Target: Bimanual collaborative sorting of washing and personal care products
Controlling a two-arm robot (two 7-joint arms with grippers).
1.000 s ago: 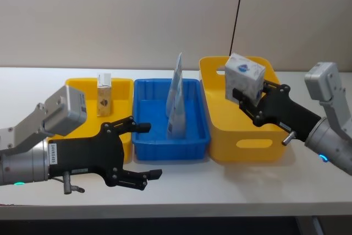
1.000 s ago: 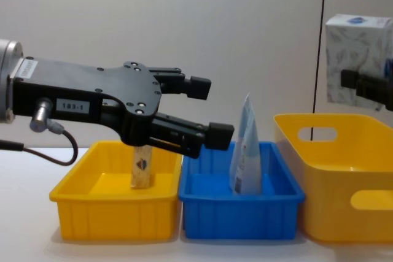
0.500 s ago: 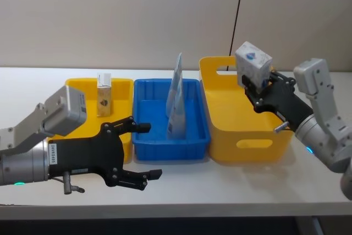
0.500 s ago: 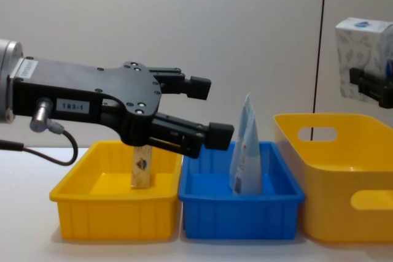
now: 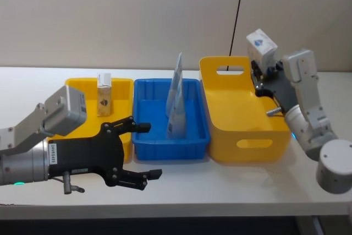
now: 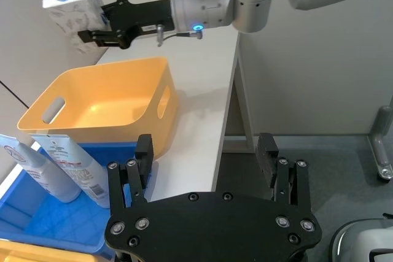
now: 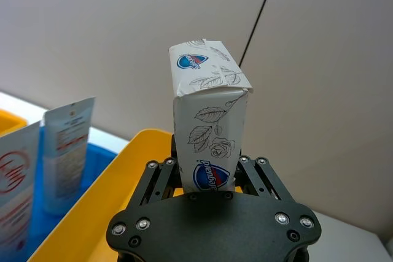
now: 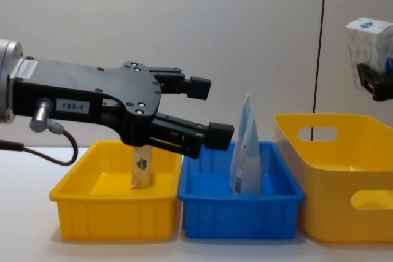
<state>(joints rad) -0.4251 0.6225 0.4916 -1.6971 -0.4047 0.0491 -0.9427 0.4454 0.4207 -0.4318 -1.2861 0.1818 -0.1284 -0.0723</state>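
Note:
My right gripper [image 5: 258, 69] is shut on the white soft pack [image 5: 262, 44] with the grey leaf pattern, holding it upright in the air above the far right rim of the large yellow bin [image 5: 246, 142]. The right wrist view shows the pack [image 7: 209, 121] standing between the fingers [image 7: 161, 179]. A slim tan carton [image 5: 104, 95] stands in the small yellow bin [image 5: 73, 86]. In the blue bin [image 5: 193, 146] two tall pale tubes stand upright. My left gripper [image 5: 149, 151] hangs open over the table in front of these two bins, holding nothing.
The three bins stand side by side along the white table [image 5: 231, 182], with a wall close behind. The table's front edge runs just below my left arm. A dark seam runs down the wall behind the large bin.
My right gripper has swung the soft pack back to the right, from over the large bin's middle to above its far right rim. The left arm has stayed still.

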